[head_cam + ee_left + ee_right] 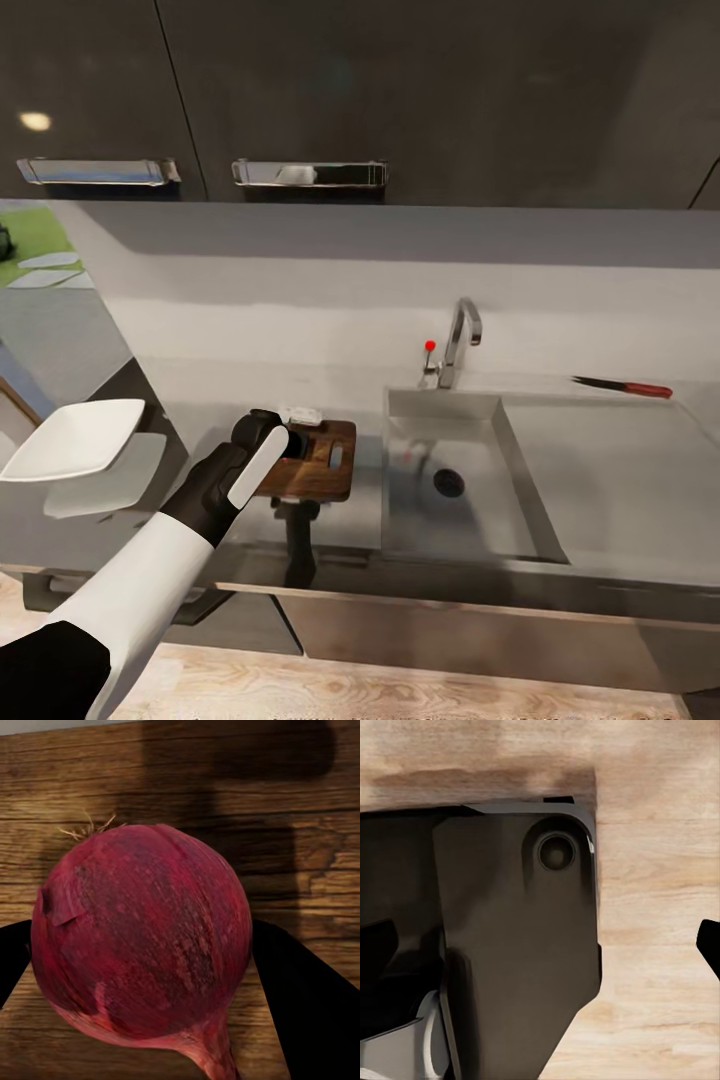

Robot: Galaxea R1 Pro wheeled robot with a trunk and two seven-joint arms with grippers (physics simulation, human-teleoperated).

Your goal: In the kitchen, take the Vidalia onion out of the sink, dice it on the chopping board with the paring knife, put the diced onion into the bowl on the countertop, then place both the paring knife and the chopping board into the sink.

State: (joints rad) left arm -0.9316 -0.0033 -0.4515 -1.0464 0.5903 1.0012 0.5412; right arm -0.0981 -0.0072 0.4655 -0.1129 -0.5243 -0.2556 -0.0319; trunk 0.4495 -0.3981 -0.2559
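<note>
Vidalia onion (pixel 142 937) — round, papery — over streaky chopping board (pixel 300 810).

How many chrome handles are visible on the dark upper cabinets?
2. One cabinet handle is on the upper cabinet at the far left, the other cabinet handle on the door beside it, above the chopping board. Others may lie outside the view.

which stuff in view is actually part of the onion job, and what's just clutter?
Job:
Vidalia onion, between the left gripper fingers over the chopping board
paring knife on the drainboard
sink
bowl
countertop

Not part of it:
tap with its red knob
cabinet handles
</note>
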